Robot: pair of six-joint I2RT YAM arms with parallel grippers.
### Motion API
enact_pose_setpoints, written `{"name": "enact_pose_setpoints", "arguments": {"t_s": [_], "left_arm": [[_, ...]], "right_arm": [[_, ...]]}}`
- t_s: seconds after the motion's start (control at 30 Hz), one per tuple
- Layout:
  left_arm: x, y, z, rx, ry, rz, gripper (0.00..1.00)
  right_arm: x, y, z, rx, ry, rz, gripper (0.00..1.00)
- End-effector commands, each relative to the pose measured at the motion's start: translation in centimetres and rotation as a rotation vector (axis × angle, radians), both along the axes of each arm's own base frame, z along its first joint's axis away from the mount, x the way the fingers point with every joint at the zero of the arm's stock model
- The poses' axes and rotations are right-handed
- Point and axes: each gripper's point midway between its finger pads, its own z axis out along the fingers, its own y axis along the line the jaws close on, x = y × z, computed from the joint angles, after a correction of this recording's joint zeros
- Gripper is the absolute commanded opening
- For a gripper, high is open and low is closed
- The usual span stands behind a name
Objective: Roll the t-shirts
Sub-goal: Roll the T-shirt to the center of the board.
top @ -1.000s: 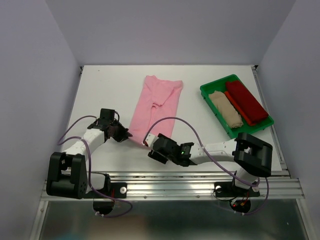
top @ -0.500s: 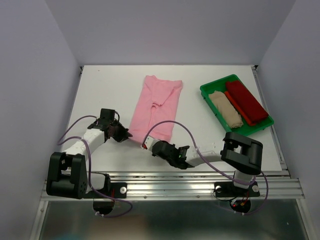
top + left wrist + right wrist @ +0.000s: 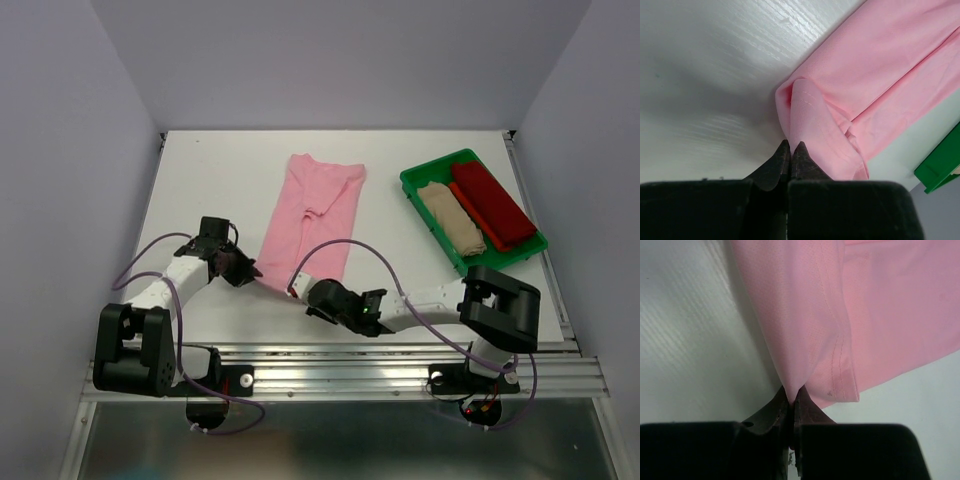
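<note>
The light pink short-sleeved cloth t-shirt [image 3: 315, 212] lies folded in a long strip on the white worktop [image 3: 200, 180]. The left claw [image 3: 790, 148] is closed, pinching its near hem's left corner. The right claw [image 3: 791, 396] is clamped on the right corner. A rolled beige t-shirt [image 3: 450, 216] and a dark red t-shirt [image 3: 491, 204] sit in the green plastic tray [image 3: 409, 186].

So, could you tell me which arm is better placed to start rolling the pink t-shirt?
Neither alone: the left gripper and right gripper each pinch a near hem corner of the pink t-shirt.
</note>
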Motion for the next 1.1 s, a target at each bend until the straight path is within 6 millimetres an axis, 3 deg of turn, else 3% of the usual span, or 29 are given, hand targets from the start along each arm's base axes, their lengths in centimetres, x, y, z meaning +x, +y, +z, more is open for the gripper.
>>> {"name": "enact_pose_setpoints", "arguments": {"t_s": [0.0,0.57,1.07], "left_arm": [[1.2,0.8,1.4,0.044,-0.025,0.011,0.00],[2.0,1.2,1.4,0.084,0.001,-0.018,0.00],[4.3,1.0,2.8,0.096,-0.031,-0.039,0.00]], "right_arm": [[-2.5,1.5,1.7,0.073,0.154,0.053,0.01],[-3.4,2.3,2.6,0.210,0.614,0.112,0.01],[-3.5,2.2,4.0,0.314,0.828,0.119,0.01]]}}
